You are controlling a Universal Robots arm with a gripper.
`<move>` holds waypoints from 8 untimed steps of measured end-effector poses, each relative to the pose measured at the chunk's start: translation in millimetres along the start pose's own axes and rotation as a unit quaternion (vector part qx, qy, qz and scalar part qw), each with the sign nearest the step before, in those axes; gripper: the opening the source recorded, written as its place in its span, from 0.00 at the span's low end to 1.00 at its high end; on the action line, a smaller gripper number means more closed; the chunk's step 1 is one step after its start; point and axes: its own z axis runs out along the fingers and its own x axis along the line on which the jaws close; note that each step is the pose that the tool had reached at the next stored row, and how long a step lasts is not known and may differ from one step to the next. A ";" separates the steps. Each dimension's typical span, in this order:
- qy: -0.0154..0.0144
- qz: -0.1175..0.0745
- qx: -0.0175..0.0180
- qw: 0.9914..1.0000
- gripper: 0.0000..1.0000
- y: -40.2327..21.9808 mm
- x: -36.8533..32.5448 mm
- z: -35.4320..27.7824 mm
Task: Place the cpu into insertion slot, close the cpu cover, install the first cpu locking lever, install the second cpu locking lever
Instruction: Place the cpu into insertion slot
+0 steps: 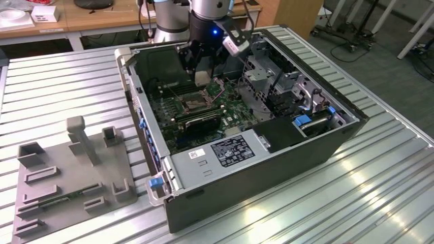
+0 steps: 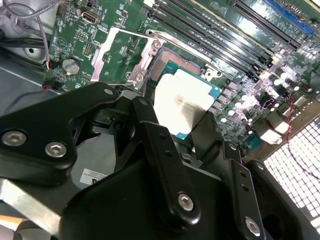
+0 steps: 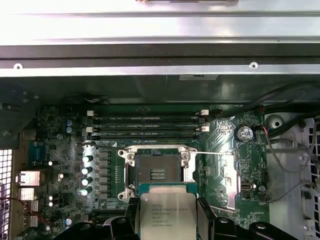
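Gripper, black, two-fingered, clamped on small square silver-topped cpu. Square dark silver-rimmed insertion slot uncovered, at six o'clock of gripper in exterior view.

- The arm is a silvery-grey tube with a dark grey ring at its upper joint, followed by a black wrist section.
- A small blue light glows on the black wrist.
- A black-and-white camera block is mounted on the wrist, on the exterior view's right.
- The hand is matte black, built from flat bars with rounded ends.
- In the second wrist view, round silver screws mark the bars' pivots.
- A white label sits on a grey housing between the bars, and the computer case's bare silver edge lies beside them.
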 end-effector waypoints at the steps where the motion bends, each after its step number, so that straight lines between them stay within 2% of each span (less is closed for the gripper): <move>1: 0.000 0.000 0.000 1.000 0.54 -0.1 0.0 0.5; 8: 0.000 0.000 0.000 1.000 0.54 -0.1 0.0 1.1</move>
